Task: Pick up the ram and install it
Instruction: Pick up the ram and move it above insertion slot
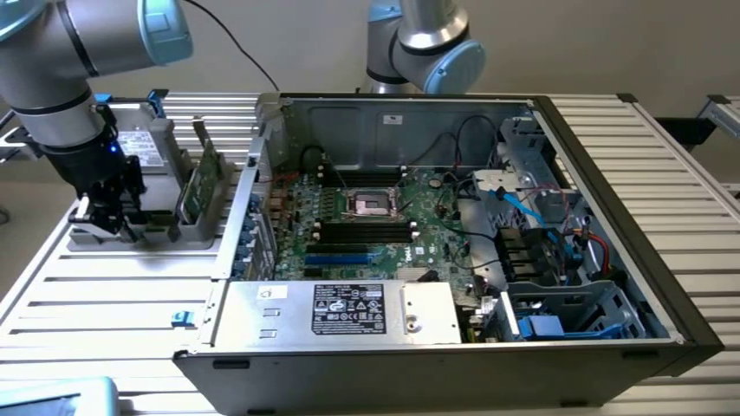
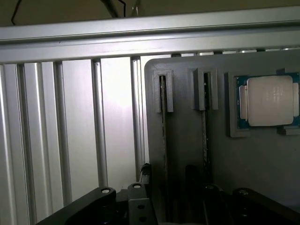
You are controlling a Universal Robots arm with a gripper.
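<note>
Table (image 1: 81, 303): ribbed aluminium, with everything else standing on it.
Case (image 1: 405, 373): lies open on the table, with the power supply (image 1: 347, 310) along its near edge.
Motherboard (image 1: 439, 230): sits inside the case. Its black slots (image 1: 364, 231) lie on both the near and far sides of the socket (image 1: 373, 204).
Holder (image 1: 139, 241): a grey tray on the table, at the exterior view's left of the case.
Gripper (image 1: 113, 221): points down over the holder's near end. It is partly open; I cannot tell whether it is closing.
Ram (image 1: 206, 186): green, upright on its long edge in the holder, under the gripper. It is between the gripper's fingers.
Boards (image 2: 164, 140): in the wrist view, two thin ones stand edge-on in the holder's slots, side by side. Which one is the ram I cannot tell.
Chip (image 2: 271, 101): a silver square in a recess of the holder, beside the boards.
Drive (image 1: 137, 149): a grey box with a white label, standing in the holder just behind the gripper.
Second arm (image 1: 422, 43): behind the case.
</note>
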